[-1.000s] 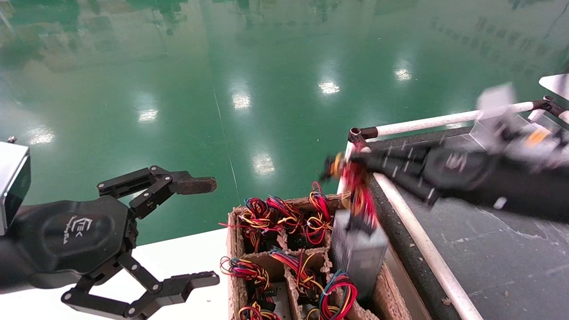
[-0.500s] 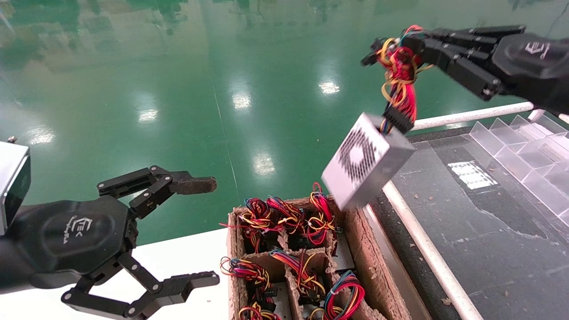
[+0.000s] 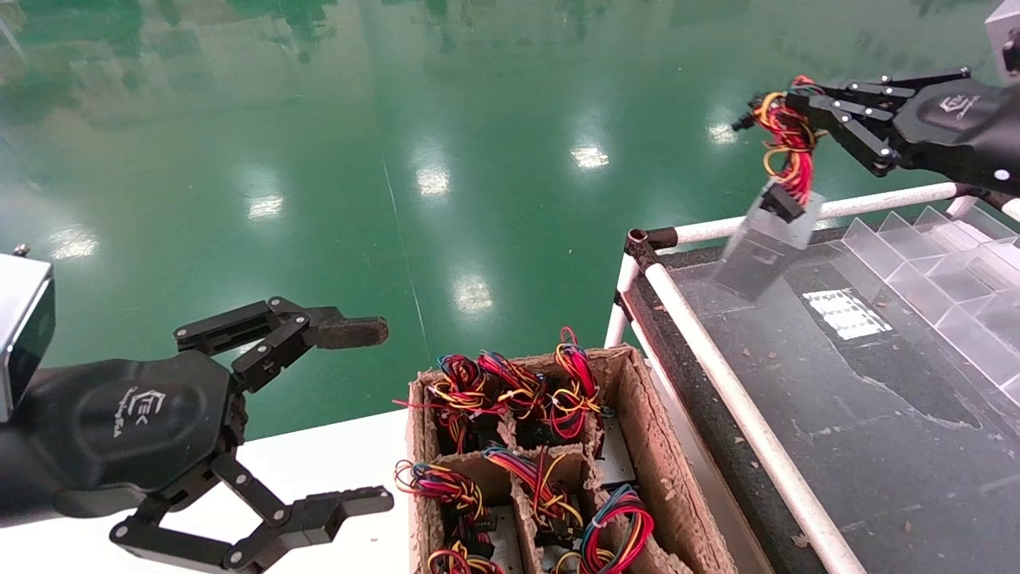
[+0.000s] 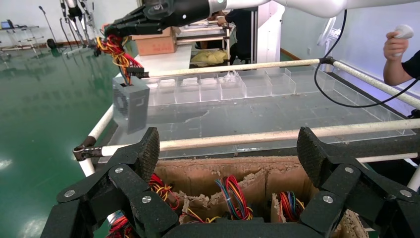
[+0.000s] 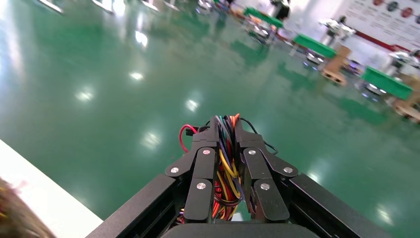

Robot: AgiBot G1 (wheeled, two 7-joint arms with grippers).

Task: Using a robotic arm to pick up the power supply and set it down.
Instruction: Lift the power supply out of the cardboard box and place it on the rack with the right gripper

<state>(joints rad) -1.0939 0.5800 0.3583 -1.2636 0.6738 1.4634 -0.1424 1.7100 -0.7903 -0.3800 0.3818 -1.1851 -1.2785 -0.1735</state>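
The power supply [image 3: 766, 247], a silver-grey metal box, hangs tilted in the air by its red, yellow and black wires [image 3: 785, 143], over the far left corner of the black table [image 3: 861, 430]. My right gripper [image 3: 785, 104] is shut on that wire bundle [image 5: 225, 163], high at the right. In the left wrist view the box [image 4: 130, 101] dangles past the rail, under the wires [image 4: 116, 47]. The left gripper [image 3: 374, 416] stands open and holds nothing, low at the left beside the cardboard box [image 3: 653, 446].
The cardboard box has several compartments holding more wire bundles [image 3: 510, 391]. A white tube rail [image 3: 741, 414] edges the black table. Clear plastic dividers [image 3: 940, 263] line its far right. A white surface [image 3: 335, 454] lies under the left gripper; green floor lies beyond.
My right gripper lifted the power supply out of the cardboard box by its wires, then carried it right and farther away, over the table's rail. The left arm has not moved.
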